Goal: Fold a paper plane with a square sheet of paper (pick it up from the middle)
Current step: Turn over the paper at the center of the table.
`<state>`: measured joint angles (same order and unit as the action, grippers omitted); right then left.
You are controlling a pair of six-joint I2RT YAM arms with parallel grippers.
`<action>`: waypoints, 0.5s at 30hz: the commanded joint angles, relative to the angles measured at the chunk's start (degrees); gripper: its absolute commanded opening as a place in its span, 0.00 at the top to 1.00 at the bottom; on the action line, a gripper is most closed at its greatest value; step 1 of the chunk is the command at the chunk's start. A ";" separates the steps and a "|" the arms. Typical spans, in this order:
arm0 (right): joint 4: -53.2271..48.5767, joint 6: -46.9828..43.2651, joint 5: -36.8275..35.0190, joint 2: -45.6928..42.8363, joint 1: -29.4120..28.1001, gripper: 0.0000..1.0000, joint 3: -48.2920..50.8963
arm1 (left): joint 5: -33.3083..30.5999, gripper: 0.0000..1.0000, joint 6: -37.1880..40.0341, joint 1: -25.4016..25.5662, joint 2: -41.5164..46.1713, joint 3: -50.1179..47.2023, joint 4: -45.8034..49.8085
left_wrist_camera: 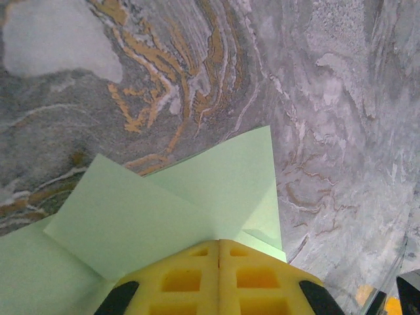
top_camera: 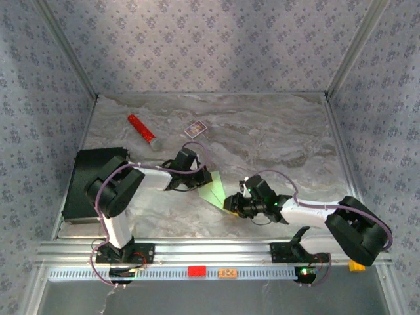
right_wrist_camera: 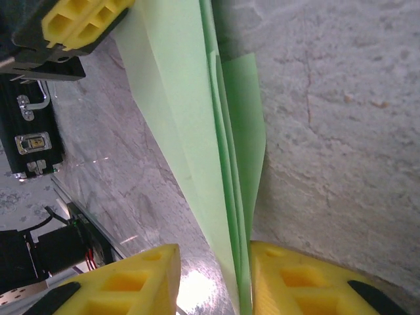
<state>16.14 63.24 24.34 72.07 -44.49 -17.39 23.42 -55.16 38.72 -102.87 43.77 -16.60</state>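
Observation:
The pale green paper (top_camera: pixel 214 187) is folded into a narrow pointed shape and held off the table between my two grippers. My left gripper (top_camera: pixel 199 177) is shut on its wider end; in the left wrist view the yellow fingers (left_wrist_camera: pixel 197 279) meet with the paper (left_wrist_camera: pixel 197 197) fanning out from between them in two flaps. My right gripper (top_camera: pixel 231 202) is at the paper's narrow end. In the right wrist view the folded layers (right_wrist_camera: pixel 190 111) run edge-on through the gap of the open gripper (right_wrist_camera: pixel 213 279), lying against the right finger (right_wrist_camera: pixel 295 275). The left finger (right_wrist_camera: pixel 125 282) stands apart.
A red cylinder (top_camera: pixel 141 129) and a small purple-and-white card box (top_camera: pixel 195 129) lie at the back left of the marble table (top_camera: pixel 275 138). A black block (top_camera: pixel 88 184) sits at the left edge. The left gripper's yellow fingers (right_wrist_camera: pixel 82 20) show at the top left of the right wrist view.

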 commanded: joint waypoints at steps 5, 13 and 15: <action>2.55 -0.97 -0.65 1.22 1.12 0.71 -0.10 | -1.36 0.98 -0.30 -0.49 -1.11 -1.41 2.50; 2.67 -1.79 0.69 1.08 1.85 0.84 0.41 | -0.57 0.95 -1.01 -0.49 1.09 -1.27 1.64; 2.18 -2.45 0.94 0.72 1.95 0.88 0.38 | -0.41 0.92 -0.84 -0.46 2.40 -0.82 2.07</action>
<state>18.26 62.11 24.69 73.17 -42.98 -17.39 23.46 -55.81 38.63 -102.45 43.68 -16.51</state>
